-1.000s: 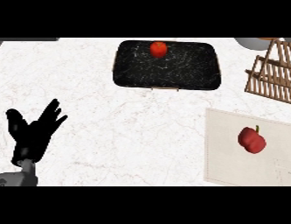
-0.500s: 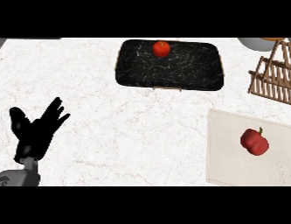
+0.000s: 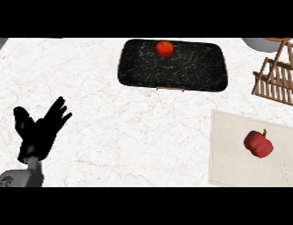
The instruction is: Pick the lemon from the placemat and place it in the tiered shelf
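Placemat (image 3: 226, 151) bearing red, lumpy, green-stemmed fruit (image 3: 258, 143), left robot hand (image 3: 39, 132) resting, fingers spread, holding nothing

Kitchen, white marble counter (image 3: 129, 114), wooden tiered shelf (image 3: 283, 79), placemat (image 3: 230, 151)

- The head view swung a little, so the dark tray (image 3: 173, 65) sat slightly further toward the view's right than a second before.
- The red fruit (image 3: 164, 48) on that tray, the wooden rack (image 3: 285, 74) to the tray's right and the placemat (image 3: 230, 149) below the rack all slid the same way with it; I saw none of them move relative to the tray.
- The red pepper-like piece (image 3: 258, 143) on the placemat ended up a touch lower in the view.
- My left hand (image 3: 40, 134), well away from the tray at lower left, had its straight fingertips raised very slightly toward the tray.
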Tool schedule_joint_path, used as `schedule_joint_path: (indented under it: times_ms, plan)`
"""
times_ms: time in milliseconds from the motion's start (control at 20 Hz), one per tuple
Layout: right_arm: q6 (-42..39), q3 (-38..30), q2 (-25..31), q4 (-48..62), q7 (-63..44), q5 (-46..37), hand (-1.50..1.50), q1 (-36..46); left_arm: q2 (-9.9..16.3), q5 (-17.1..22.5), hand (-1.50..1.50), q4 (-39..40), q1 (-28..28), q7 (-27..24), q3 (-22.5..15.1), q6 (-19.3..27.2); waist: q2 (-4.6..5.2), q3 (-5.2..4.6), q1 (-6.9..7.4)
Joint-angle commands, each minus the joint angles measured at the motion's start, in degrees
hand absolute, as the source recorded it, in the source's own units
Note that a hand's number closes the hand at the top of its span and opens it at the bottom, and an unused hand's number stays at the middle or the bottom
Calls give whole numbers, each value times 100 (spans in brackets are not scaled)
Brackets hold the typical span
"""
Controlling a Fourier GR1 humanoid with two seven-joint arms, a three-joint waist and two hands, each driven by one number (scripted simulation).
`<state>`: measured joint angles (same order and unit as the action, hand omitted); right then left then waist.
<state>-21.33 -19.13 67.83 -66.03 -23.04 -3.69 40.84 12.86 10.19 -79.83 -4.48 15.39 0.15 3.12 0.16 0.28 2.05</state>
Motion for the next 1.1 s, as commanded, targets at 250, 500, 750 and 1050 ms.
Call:
schedule_joint_path:
  times_ms: [250,500,750,1050]
  plan:
    - [461,626,-339,1673,1171,-951,150,930,134,107,0,438,-155,125,214,-233,52,-30,3]
    - [412,744,-174,2597,1628,-1338,150,1443,-62,-60,0,512,128,-189,13,-267,67,-28,44]
    - [911,784,-521,3067,2317,-1630,150,1645,-75,-82,0,370,66,24,5,-232,44,-25,-20]
    - [693,808,-480,3610,2632,-1811,150,2134,-213,-168,0,179,-67,307,29,74,34,-24,-35]
